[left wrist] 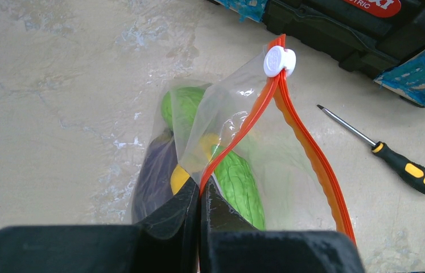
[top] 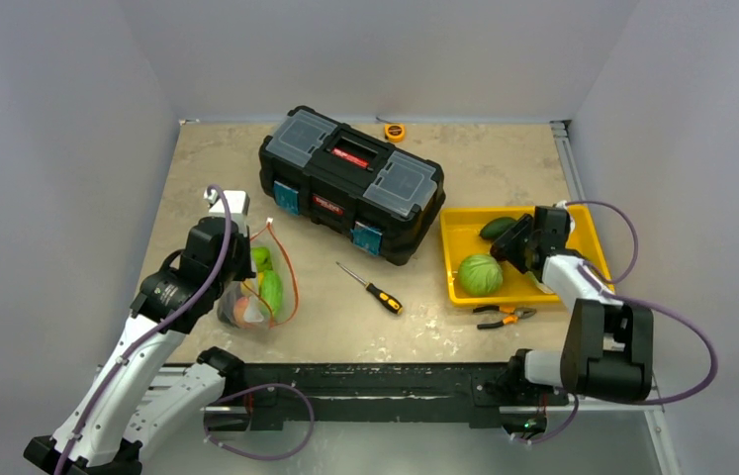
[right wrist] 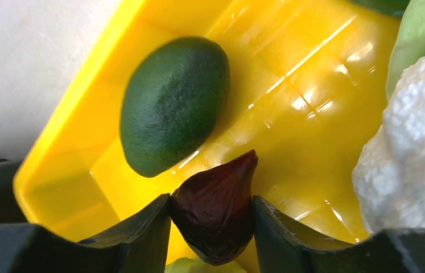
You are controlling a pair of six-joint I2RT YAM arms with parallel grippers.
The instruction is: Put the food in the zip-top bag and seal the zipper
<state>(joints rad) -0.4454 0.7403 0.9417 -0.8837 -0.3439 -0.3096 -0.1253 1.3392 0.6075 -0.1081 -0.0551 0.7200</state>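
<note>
Top view: the bag point(top: 256, 305) lies by the table's point(top: 484, 158) left edge and the tray point(top: 464, 228) by the right, so a loosely held piece could drop crossing between.

Left wrist: the left end effector point(left wrist: 201, 196) is clenched on the zipper point(left wrist: 243, 132); the thin plastic may slip, closing the mouth.

Right wrist: the right end effector point(right wrist: 211, 202) grips a rounded dark red piece point(right wrist: 215, 222) over the tray; it may squirt out.

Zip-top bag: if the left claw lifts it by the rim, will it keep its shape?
Probably not: the zip-top bag looks thin and crinkled, so it should sag. The food inside would likely weigh the bottom down.
</note>
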